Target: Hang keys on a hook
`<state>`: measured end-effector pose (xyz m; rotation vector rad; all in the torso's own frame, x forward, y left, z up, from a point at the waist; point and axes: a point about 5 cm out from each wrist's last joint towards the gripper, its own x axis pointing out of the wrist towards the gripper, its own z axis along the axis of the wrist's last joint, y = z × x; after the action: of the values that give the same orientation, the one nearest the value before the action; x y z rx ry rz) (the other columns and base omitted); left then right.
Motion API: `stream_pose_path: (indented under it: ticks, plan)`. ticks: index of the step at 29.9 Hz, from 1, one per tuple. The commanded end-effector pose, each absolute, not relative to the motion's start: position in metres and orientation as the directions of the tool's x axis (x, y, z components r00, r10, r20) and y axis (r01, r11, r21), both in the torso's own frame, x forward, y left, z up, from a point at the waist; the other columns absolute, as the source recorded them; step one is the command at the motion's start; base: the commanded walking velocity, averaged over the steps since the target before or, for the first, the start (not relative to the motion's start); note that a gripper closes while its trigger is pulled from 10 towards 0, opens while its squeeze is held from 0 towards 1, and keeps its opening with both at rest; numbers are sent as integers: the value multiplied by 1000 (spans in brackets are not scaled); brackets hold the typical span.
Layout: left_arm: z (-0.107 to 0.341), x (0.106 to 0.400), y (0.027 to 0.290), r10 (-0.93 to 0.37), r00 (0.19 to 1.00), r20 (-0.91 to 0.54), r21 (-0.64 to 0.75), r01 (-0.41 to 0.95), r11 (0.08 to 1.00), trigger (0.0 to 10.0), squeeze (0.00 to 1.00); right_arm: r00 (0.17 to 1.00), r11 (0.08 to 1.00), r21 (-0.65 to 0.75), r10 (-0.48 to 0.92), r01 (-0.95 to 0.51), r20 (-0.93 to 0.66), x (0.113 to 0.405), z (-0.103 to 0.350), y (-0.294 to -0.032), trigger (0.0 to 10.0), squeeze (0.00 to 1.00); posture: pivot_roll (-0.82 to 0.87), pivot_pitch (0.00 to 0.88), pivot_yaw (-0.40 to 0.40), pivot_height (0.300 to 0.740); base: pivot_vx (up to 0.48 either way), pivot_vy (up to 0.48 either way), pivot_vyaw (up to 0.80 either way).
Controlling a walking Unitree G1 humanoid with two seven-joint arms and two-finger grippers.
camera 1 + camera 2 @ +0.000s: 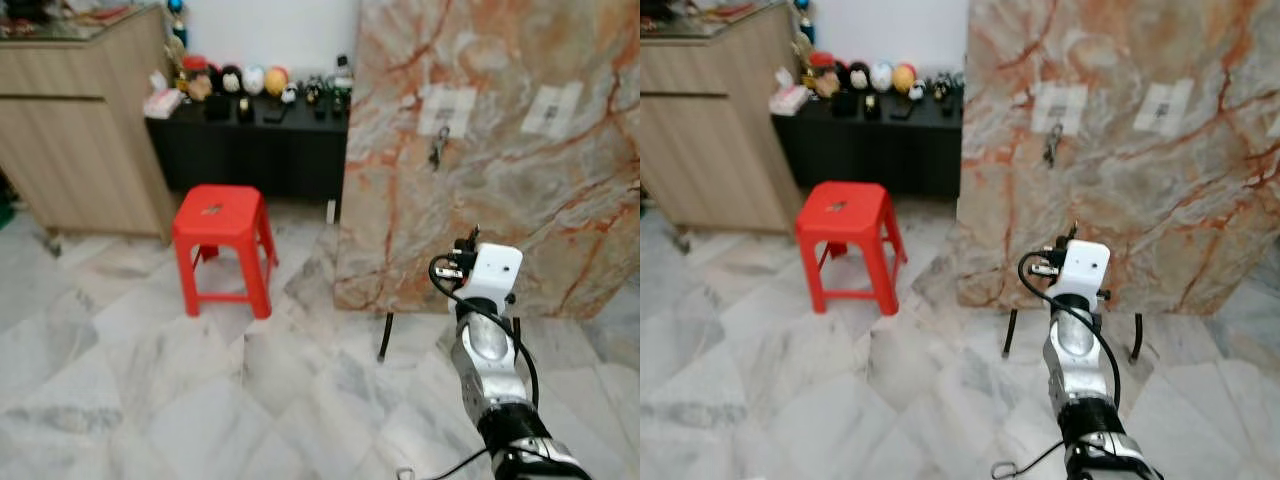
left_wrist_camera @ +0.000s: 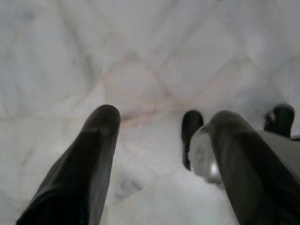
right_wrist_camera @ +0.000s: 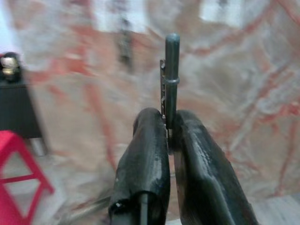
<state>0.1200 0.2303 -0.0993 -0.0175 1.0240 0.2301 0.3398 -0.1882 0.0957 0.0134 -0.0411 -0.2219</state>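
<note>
We are carrying a key toward a large upright slab of orange-veined marble point(image 1: 500, 150) that leans on black legs across the pale marble floor point(image 1: 150, 380). The step in hand, as we judge it, is the approach: the slab stands well apart from us.

Our right hand point(image 3: 167, 126) is raised in front of us, pointing at the slab. Its two black fingers point(image 3: 145, 159) are pressed together on a thin dark metal key point(image 3: 171, 75), which stands upright above the fingertips.

On the slab we see two pale square patches. A small hook on the left patch point(image 1: 445, 110) already has a dark bunch of keys point(image 1: 438, 150) hanging from it; the right patch point(image 1: 552, 108) looks bare, though it is too blurred to make out a hook.

Next, we judge, we must walk closer, lift the key to hook height and line up its ring.

Our left hand point(image 2: 159, 154) hangs idle, fingers spread wide over the floor, holding nothing.

A red plastic stool point(image 1: 222, 245) stands to the left, near a wooden cabinet point(image 1: 80, 120)
</note>
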Motion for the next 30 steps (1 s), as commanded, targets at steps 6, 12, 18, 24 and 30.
stream_pose_path:
  ticks: [6, 12, 18, 24, 30]
  plan:
    - [-99, 115, 239, 188, 481, -856, 114, -179, 977, 10000, 0, 970, 971, 33, -238, 236, 41, 341, 99, -187, 10000, 0, -50, 0, 13, 740, 415, 0, 0]
    - [-99, 115, 237, 185, 488, -853, 112, -174, 978, 10000, 0, 973, 974, 32, -226, 225, 48, 342, 101, -190, 10000, 0, -31, 0, -5, 740, 414, 0, 0]
    - [-101, 113, 232, 180, 482, -858, 105, -177, 978, 10000, 0, 975, 977, 25, -213, 212, 68, 344, 107, -192, 10000, 0, -25, 0, -28, 740, 416, 0, 0]
    - [-104, 111, 224, 165, 467, -869, 95, -169, 981, 10000, 0, 977, 980, 18, -201, 200, 66, 344, 107, -191, 10000, 0, 11, 0, -52, 740, 204, 0, 0]
    - [-103, 109, 228, 180, 458, -871, 105, -183, 977, 10000, 0, 979, 981, 30, -191, 190, 69, 346, 108, -185, 10000, 0, 28, 0, -51, 740, 0, 0, 0]
